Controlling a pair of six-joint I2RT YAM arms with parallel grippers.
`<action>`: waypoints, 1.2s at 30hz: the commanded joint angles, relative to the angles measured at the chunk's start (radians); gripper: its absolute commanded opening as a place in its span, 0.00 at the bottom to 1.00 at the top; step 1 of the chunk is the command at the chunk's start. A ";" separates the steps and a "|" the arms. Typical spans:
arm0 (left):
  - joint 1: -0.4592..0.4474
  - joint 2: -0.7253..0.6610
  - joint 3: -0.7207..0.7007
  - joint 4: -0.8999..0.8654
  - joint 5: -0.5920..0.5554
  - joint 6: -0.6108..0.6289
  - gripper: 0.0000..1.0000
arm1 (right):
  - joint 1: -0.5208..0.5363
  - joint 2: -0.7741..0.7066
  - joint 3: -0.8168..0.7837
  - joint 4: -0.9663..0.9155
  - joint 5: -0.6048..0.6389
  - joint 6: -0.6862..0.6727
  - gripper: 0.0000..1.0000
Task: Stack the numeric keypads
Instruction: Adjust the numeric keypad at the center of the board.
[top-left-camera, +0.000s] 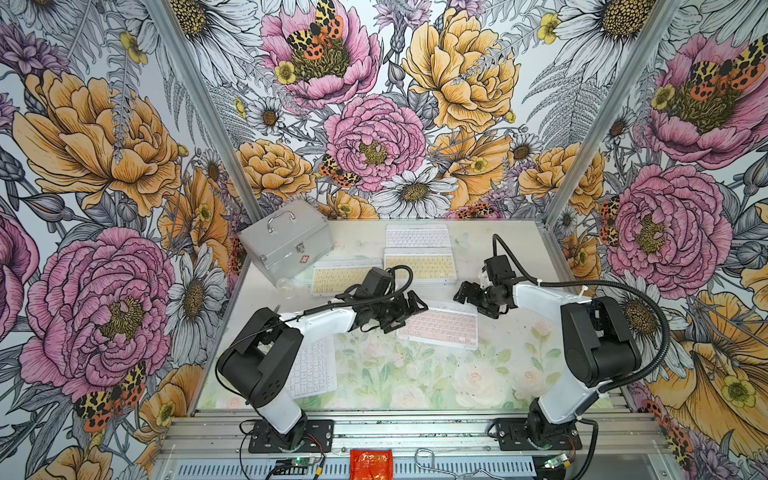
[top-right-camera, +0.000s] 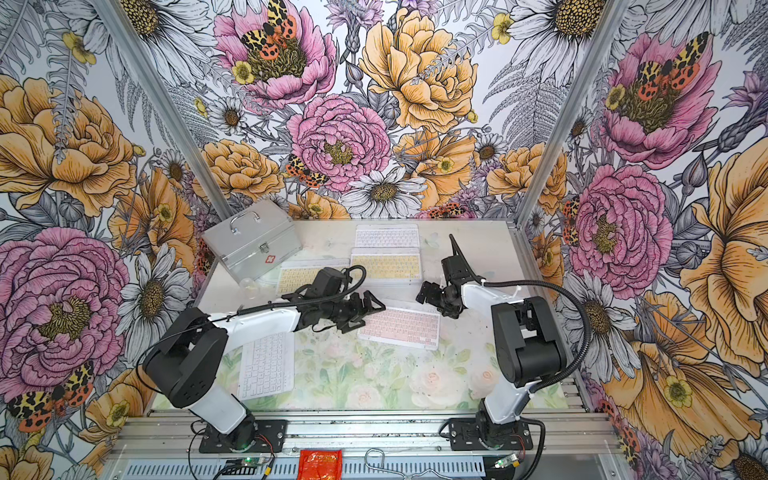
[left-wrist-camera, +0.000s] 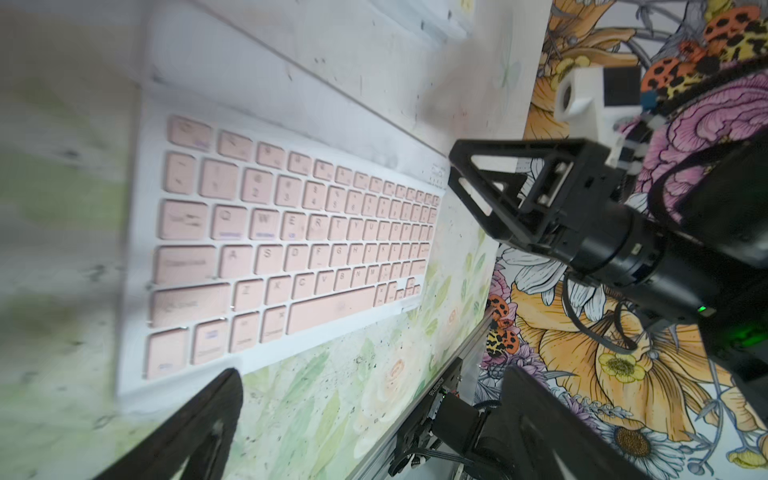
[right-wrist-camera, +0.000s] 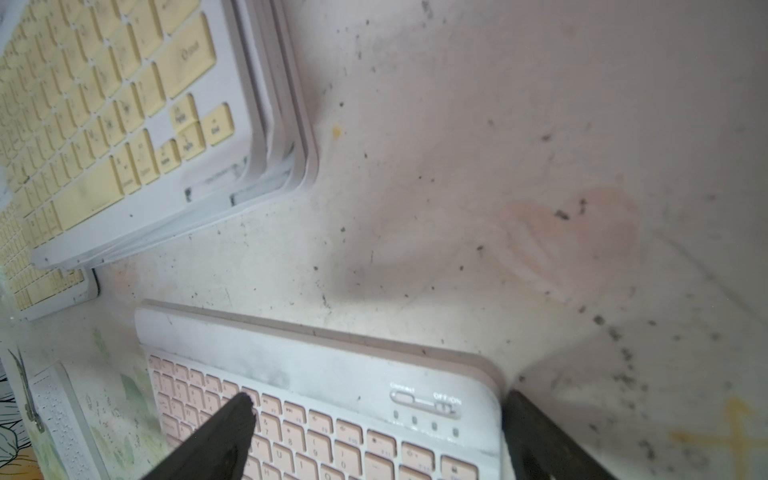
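Observation:
A pink-keyed keypad (top-left-camera: 438, 328) (top-right-camera: 401, 328) lies flat mid-table between my two grippers. My left gripper (top-left-camera: 409, 313) (left-wrist-camera: 374, 378) is open by its left end, with only the mat between the fingers. My right gripper (top-left-camera: 463, 293) (right-wrist-camera: 380, 401) is open over the pink keypad's (right-wrist-camera: 332, 415) far right corner, one finger above the keys and one off the edge. Behind is a stack of keypads with a yellow one on top (top-left-camera: 419, 266) (right-wrist-camera: 124, 124). Another yellow keypad (top-left-camera: 332, 278), a pale one (top-left-camera: 417, 236) and a white one (top-left-camera: 311, 370) lie singly.
A silver metal case (top-left-camera: 286, 245) with a handle stands at the back left against the wall. A small clear object (top-left-camera: 284, 284) sits in front of it. A red packet (top-left-camera: 371, 463) and a wire hanger (top-left-camera: 424, 457) lie on the front rail. Floral walls close three sides.

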 joint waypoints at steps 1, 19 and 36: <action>0.069 -0.017 -0.001 -0.138 -0.040 0.108 0.99 | -0.014 0.007 0.012 0.015 -0.052 -0.032 0.94; 0.062 0.202 0.116 -0.092 -0.029 0.112 0.99 | -0.058 0.008 -0.089 0.212 -0.250 0.042 0.93; 0.045 0.279 0.144 -0.053 -0.027 0.084 0.99 | -0.124 0.001 -0.118 0.286 -0.255 0.060 0.92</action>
